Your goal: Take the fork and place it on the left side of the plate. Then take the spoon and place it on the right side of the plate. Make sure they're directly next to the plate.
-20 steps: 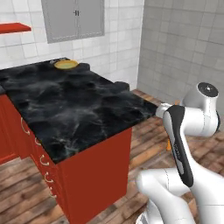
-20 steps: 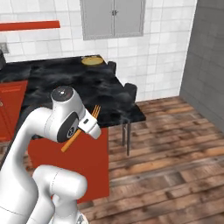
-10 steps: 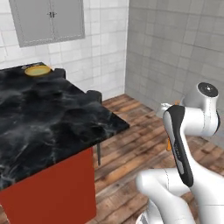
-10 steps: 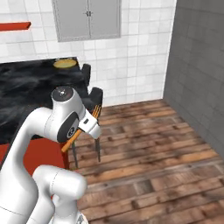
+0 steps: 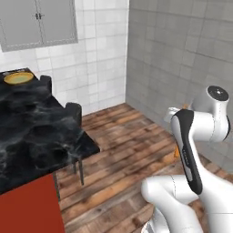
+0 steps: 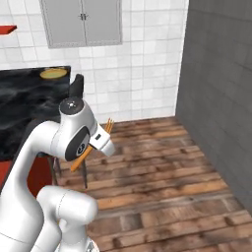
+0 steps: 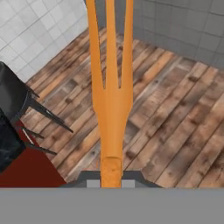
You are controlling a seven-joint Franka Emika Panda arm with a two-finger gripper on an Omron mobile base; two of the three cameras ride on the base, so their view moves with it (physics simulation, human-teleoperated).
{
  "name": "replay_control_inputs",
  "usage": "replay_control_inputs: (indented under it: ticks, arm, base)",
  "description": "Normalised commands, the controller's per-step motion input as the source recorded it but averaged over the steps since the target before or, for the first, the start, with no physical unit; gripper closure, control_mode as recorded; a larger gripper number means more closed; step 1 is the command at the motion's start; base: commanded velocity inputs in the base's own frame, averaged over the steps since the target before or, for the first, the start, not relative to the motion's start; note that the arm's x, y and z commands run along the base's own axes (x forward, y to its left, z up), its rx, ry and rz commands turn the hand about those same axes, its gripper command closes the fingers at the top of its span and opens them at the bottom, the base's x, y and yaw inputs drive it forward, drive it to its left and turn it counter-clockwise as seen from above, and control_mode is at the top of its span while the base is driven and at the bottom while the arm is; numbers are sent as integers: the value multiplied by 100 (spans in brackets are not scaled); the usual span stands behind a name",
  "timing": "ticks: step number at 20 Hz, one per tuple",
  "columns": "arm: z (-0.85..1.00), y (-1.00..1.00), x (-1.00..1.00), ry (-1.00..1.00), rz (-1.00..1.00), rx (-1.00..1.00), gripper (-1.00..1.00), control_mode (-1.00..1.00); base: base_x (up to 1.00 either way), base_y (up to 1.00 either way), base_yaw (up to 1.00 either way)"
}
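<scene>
A: Nearest item: the fork (image 7: 112, 100), bright orange, smooth, matte. In the hand view its three long tines run up out of the top edge and the neck narrows down toward the bottom.

B: Pincer (image 6: 103, 140) state?

A: Clamped together on the fork. In the right base view the orange handle sticks out down-left below the white hand and the tine tips poke out above it, tilted. The finger tips themselves are hard to make out; the fork's neck covers them in the hand view.

B: Left base view?

A: Just a sliver of orange at the arm's edge, the rest hidden behind the white link.

B: Below the fork?

A: Floor (image 7: 175, 118) of brown wood planks, grainy, with visible seams. The fork is in the air over it, well apart from the tabletop (image 5: 32, 132).

B: Tabletop material?

A: Black marble with pale veining, glossy, on a red cabinet base (image 5: 29, 209). Dark stools (image 5: 73, 111) with thin metal legs stand at its edge.

B: Plate (image 5: 18, 78)?

A: At the tabletop's far end, round, shallow, orange-yellow rim, paler centre. Small and blurred at this range.

B: Farthest?

A: White tiled wall (image 6: 142, 59), grey double-door cabinet (image 6: 81, 22), a grey tiled wall to the right.
</scene>
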Motion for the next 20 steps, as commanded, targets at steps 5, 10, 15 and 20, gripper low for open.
replay_control_inputs:
  ticks: [5, 10, 15, 20]
  arm:
    - [0, 0, 0, 0, 0, 0, 100, 100]
    - [0, 0, 0, 0, 0, 0, 100, 100]
    - [0, 0, 0, 0, 0, 0, 100, 100]
    - [0, 0, 0, 0, 0, 0, 100, 100]
  base:
    - [72, -62, 25]
    - [80, -50, 29]
    - [86, -35, 34]
    - [98, -25, 39]
